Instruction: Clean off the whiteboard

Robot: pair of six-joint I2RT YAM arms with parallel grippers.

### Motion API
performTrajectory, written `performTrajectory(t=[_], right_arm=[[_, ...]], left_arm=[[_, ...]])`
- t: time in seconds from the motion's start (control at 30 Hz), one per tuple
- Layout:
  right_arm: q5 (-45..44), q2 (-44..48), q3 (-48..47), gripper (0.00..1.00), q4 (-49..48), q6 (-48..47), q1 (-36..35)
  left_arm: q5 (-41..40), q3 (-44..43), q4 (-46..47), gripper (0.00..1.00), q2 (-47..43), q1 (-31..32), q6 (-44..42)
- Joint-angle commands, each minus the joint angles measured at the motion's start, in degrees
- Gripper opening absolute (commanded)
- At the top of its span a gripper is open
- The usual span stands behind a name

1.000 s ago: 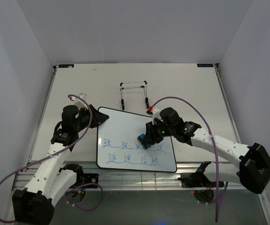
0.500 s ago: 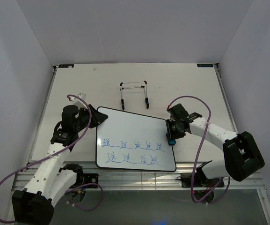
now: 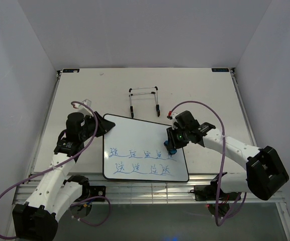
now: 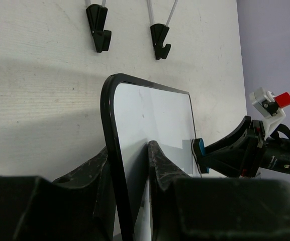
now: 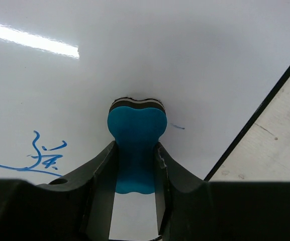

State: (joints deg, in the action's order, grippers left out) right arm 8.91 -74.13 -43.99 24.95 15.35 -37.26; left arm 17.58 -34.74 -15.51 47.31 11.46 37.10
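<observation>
The whiteboard lies on the table, white with a thin black frame and two rows of blue handwriting on its near half. My left gripper is shut on the board's far left edge; in the left wrist view the frame passes between the fingers with the board beyond. My right gripper is shut on the small blue eraser, pressed on the board at the right end of the upper row. In the right wrist view the eraser sits between the fingers on the board, with writing to its left.
A thin silver wire stand stands behind the board; its feet show in the left wrist view. The eraser also shows there. Bare table lies past the board's right edge. Purple cables loop off both arms.
My right gripper swept the eraser from the middle of the upper row to the board's right edge, then came back a little left. The left arm has not moved.
</observation>
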Motion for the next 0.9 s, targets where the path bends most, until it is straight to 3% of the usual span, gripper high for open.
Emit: performTrajectory(t=[0.0, 0.27, 0.47, 0.57, 0.67, 0.87], right_arm=[[2.62, -0.75, -2.07, 0.08, -1.75, -1.29, -0.89], [-8.55, -6.37, 0.74, 0.08, 6.33, -1.73, 4.65], [-10.31, -8.75, -0.3, 0.08, 7.04, -1.91, 4.91], [-5.93, -8.49, -1.27, 0.08, 7.22, -3.13, 4.21], [-0.66, -4.9, -1.8, 0.08, 5.38, -4.02, 0.53], [1.73, 2.93, -1.36, 0.08, -7.35, 4.23, -15.97]], left_arm=[[-11.34, -1.91, -1.1, 0.0, -0.29, -0.48, -9.59], [-11.52, -2.08, -1.19, 0.0, -0.55, -0.48, -9.94], [-11.34, -2.0, -1.19, 0.0, -0.64, -0.48, -10.12], [-11.08, -2.0, -1.19, 0.0, -0.81, -0.48, -10.12], [-11.34, -1.91, -1.19, 0.0, -1.08, -0.48, -10.03], [-11.26, -1.82, -1.28, 0.0, -1.17, -0.48, -9.5]])
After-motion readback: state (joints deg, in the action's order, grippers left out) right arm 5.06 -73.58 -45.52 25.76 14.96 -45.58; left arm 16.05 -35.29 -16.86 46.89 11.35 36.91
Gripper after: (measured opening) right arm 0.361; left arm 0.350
